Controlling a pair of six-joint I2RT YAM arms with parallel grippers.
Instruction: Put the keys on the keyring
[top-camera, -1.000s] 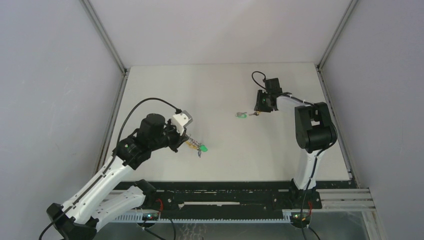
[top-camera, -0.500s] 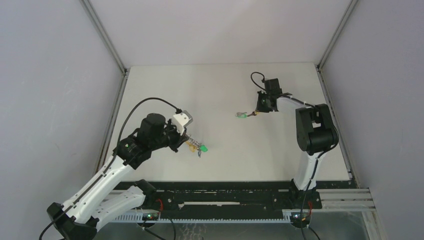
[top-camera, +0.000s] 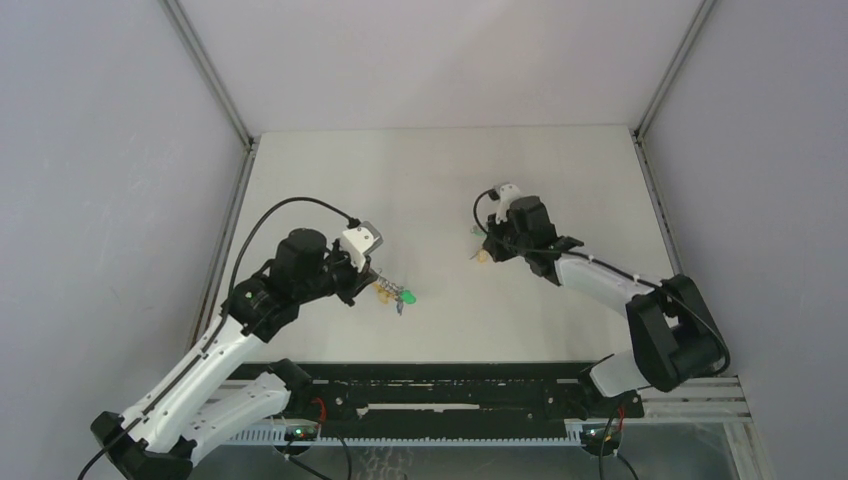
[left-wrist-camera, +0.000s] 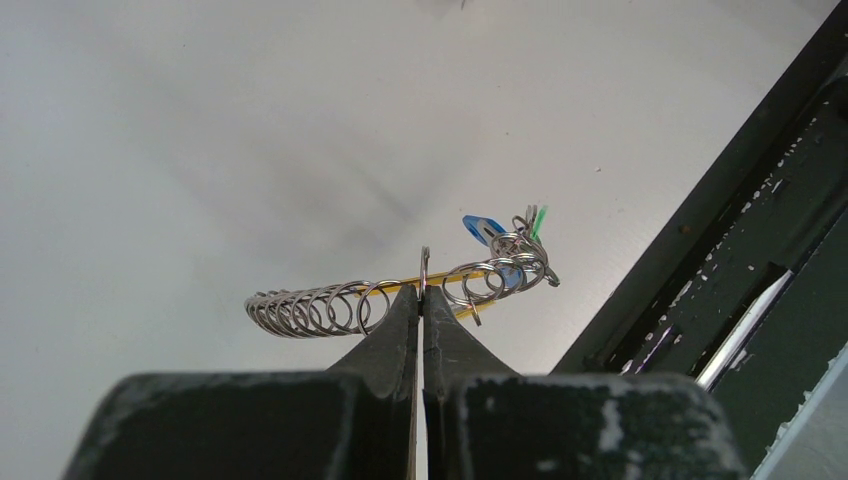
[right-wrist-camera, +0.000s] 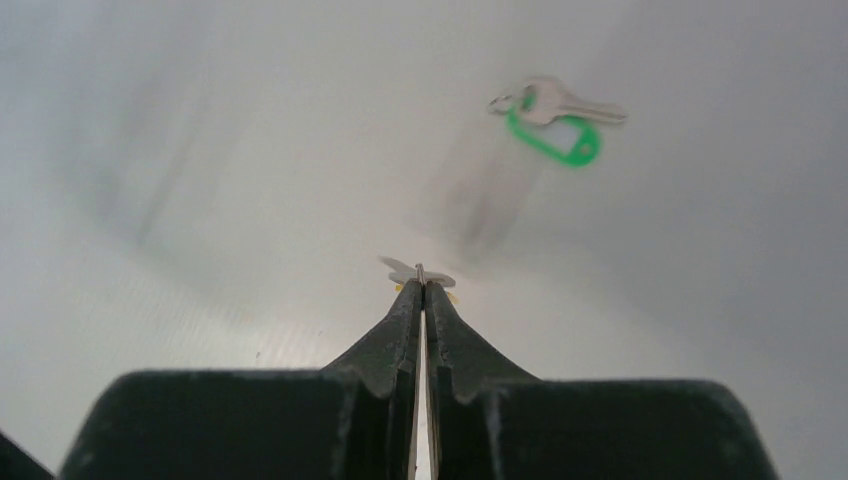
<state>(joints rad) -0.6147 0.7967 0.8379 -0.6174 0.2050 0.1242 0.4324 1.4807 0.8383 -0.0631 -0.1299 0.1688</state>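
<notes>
My left gripper (top-camera: 370, 281) is shut on one silver loop of the keyring (left-wrist-camera: 330, 308), a yellow band strung with silvery rings, and holds it well above the table. A blue-headed key (left-wrist-camera: 483, 228) and a green one (left-wrist-camera: 538, 220) hang bunched at the ring's right end; the green head also shows in the top view (top-camera: 407, 297). My right gripper (top-camera: 484, 252) is shut on a small key with a tan head (right-wrist-camera: 418, 270). Another key with a green head (right-wrist-camera: 562, 130) lies on the table beyond it, mostly hidden in the top view.
The black rail (top-camera: 450, 385) runs along the table's near edge and also shows close to the keyring in the left wrist view (left-wrist-camera: 700, 250). Grey walls enclose the white table (top-camera: 420, 170) on three sides.
My right arm has swung from the back right toward the middle of the table, carrying the tan key past the green key. My left gripper and the keyring have stayed put.
</notes>
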